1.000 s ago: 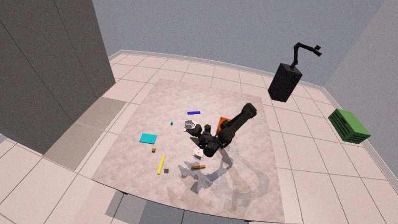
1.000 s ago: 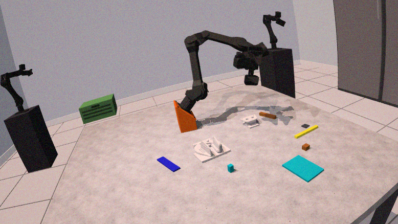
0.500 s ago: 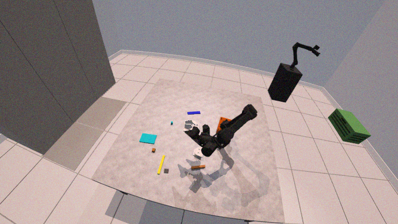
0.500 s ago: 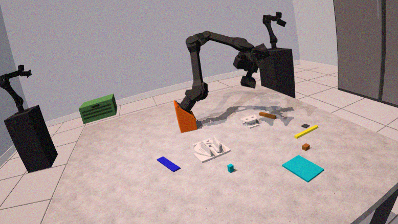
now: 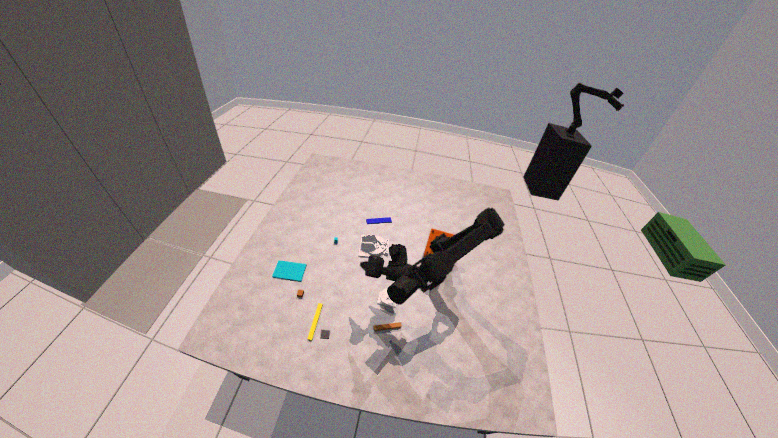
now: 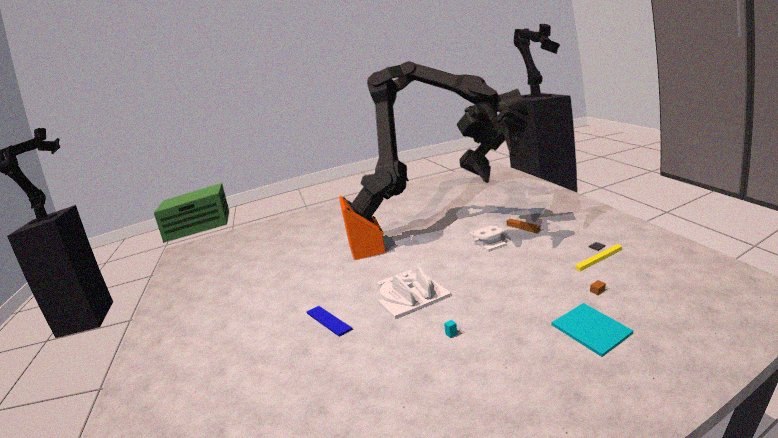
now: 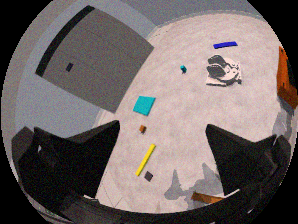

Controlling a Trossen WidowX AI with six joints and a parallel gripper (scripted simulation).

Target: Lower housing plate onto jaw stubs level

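The white base lies on the table. Two upright grey-white jaws stand on it side by side; one jaw is nearer the blue bar, the other jaw nearer the brown bar. The white housing plate with two holes is apart from the base, raised on a low white support near the brown bar. It does not show in the wrist view. My gripper is open and empty, high above the table, well away from the base.
A blue bar and a small cyan block lie near the base. A cyan plate, brown cube, yellow bar, dark square and brown bar lie farther off. My orange mount stands behind the base.
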